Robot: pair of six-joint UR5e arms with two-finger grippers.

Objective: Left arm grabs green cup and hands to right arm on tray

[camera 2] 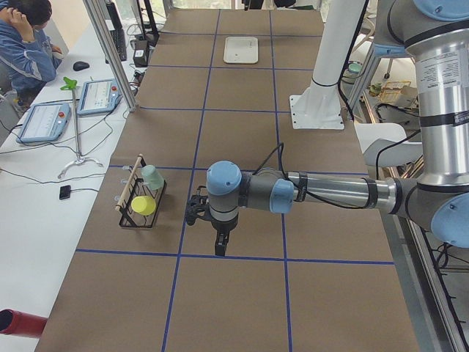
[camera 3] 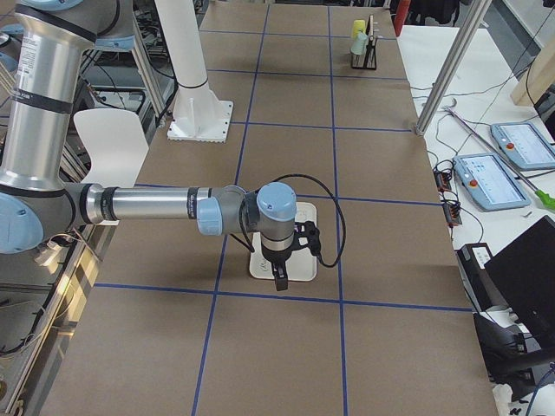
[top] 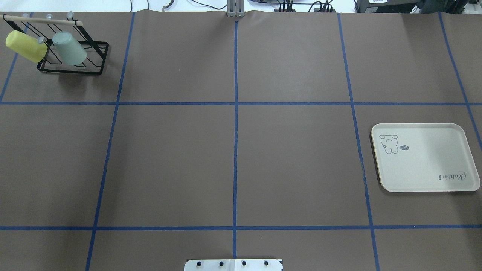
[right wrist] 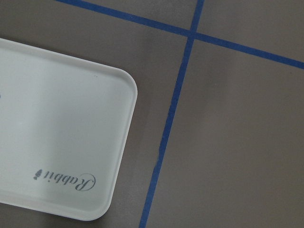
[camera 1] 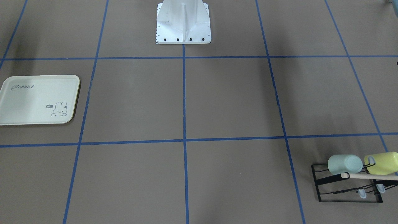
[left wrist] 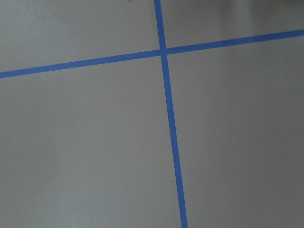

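Nearest in the exterior left view, the left arm's black two-finger end effector [camera 2: 219, 248] is hung fingers-down over the brown gridded worktop [camera 2: 242, 147]; spread or pressed together cannot be told. Beyond it, on the side away from the robot, the pale mint-green plastic tumbler [camera 2: 152, 176] is held tilted on a black wire rack [top: 69, 71]. The left arm is judged nearer. Farthest, the cream-white rectangular tray [top: 425, 169] lies beneath the right end effector [camera 3: 278, 282], which is wide open.
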